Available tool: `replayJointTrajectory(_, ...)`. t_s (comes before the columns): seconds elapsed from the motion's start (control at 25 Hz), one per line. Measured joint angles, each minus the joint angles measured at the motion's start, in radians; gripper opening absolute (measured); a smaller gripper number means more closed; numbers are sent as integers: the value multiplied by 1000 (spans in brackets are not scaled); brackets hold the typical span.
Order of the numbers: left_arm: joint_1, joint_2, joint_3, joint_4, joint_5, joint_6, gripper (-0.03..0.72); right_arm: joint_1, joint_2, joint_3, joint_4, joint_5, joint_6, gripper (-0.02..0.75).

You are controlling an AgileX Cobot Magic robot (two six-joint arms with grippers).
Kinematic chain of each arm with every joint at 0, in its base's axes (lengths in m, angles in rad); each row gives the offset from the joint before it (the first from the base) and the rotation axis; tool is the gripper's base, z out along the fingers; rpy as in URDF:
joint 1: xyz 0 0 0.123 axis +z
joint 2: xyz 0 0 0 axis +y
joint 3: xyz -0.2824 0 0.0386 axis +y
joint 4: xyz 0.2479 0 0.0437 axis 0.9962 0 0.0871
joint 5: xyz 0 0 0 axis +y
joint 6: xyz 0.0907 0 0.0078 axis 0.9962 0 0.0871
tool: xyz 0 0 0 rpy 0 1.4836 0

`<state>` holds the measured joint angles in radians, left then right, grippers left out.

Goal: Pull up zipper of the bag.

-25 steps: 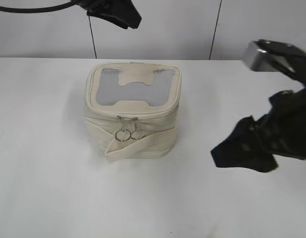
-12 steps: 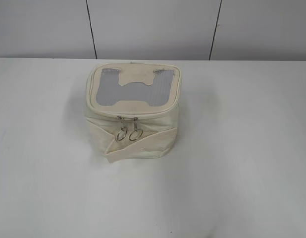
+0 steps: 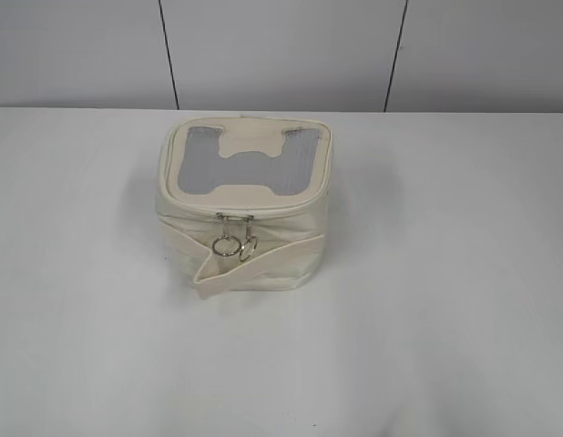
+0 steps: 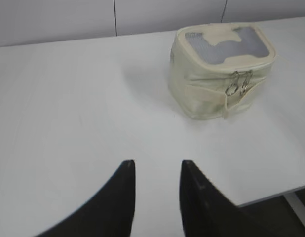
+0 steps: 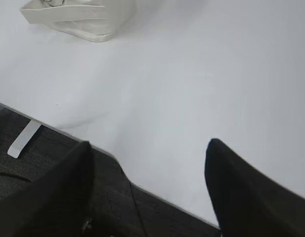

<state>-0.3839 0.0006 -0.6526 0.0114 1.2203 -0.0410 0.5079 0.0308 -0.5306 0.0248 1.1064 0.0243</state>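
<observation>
The bag (image 3: 245,205) sits mid-worktop (image 3: 445,319), soft and probably light, likely to slide when tugged. Its zipper (image 3: 234,216) rings hang in front, the best hold. Left pincer (image 4: 157,197) and right pincer (image 5: 147,192) are spread, well apart from it

The bag (image 3: 243,208) stood upright on the white table (image 3: 427,319), a little left of the middle and toward the far side. It was small, boxy and cream-white, its lid carrying an H-shaped grey mesh window with a cream border. A wide cream strap ran across its near side. The zipper (image 3: 234,217) followed the lid edge, and its two silver sliders met at the near face, their ring pulls hanging side by side.
</observation>
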Motion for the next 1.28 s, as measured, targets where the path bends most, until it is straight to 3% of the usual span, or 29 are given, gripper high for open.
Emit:
replayJointTrajectory(0.28,2,11,108,-32,-141,60,244,0,-5,32,2,-54,0,547)
replayJointTrajectory(0.8,5,11,114,-35,-162,68,241,-15,-6,32,2,-56,0,516)
replayJointTrajectory(0.88,32,11,114,-35,-162,69,241,-79,-6,32,2,-56,0,516)
replayJointTrajectory(1.08,221,-3,114,-36,-166,69,241,-314,-37,32,0,-57,0,516)
replayJointTrajectory(1.16,246,-7,114,-35,-166,69,241,-368,-37,32,1,-58,0,516)
replayJointTrajectory(1.28,248,-7,114,-36,-167,69,241,-383,-37,32,1,-58,0,516)
